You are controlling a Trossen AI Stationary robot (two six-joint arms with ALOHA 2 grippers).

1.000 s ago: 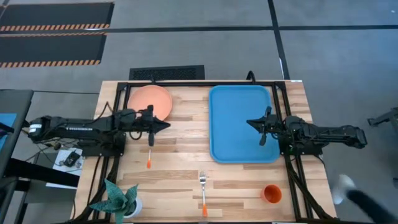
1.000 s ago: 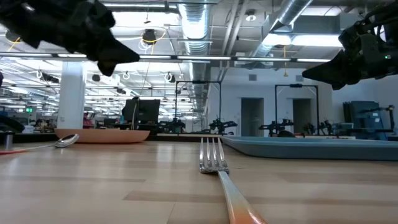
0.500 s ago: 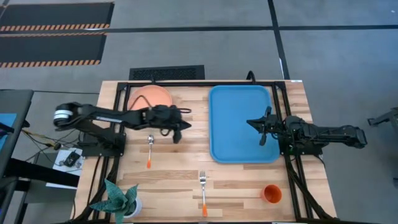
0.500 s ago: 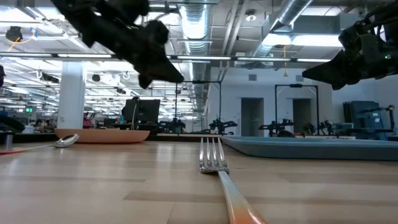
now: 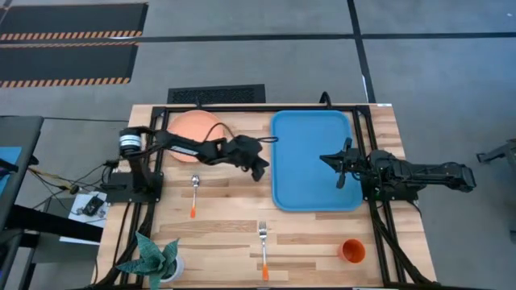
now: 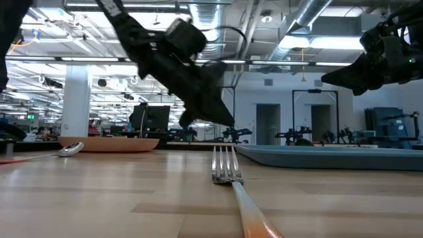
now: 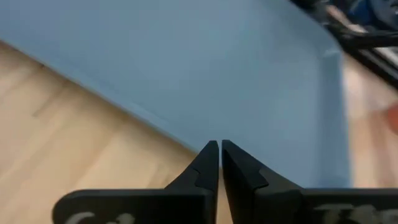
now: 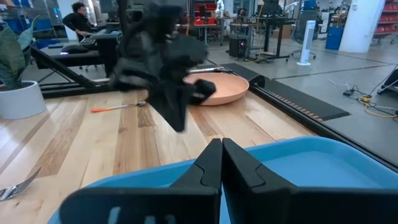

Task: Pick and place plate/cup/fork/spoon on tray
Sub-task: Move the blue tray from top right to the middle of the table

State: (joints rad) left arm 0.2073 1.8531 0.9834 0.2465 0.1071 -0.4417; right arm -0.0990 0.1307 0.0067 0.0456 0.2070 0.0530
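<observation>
The blue tray lies on the table's right half. The salmon plate lies flat at the far left. The spoon lies left of centre and the fork near the front edge; the fork's tines show close in the low view. The small orange cup stands at the front right. My left gripper is shut and empty, above the wood just left of the tray's left rim. My right gripper is shut and empty above the tray.
A potted plant stands at the table's front left corner. Black frame rails run along the table's left, right and far edges. Bare wood lies between the spoon, the fork and the tray.
My left gripper has swung from above the spoon toward the table's right edge, up to the tray's left rim, and has come lower. It stays shut and empty. The right arm and all the tableware have kept still.
</observation>
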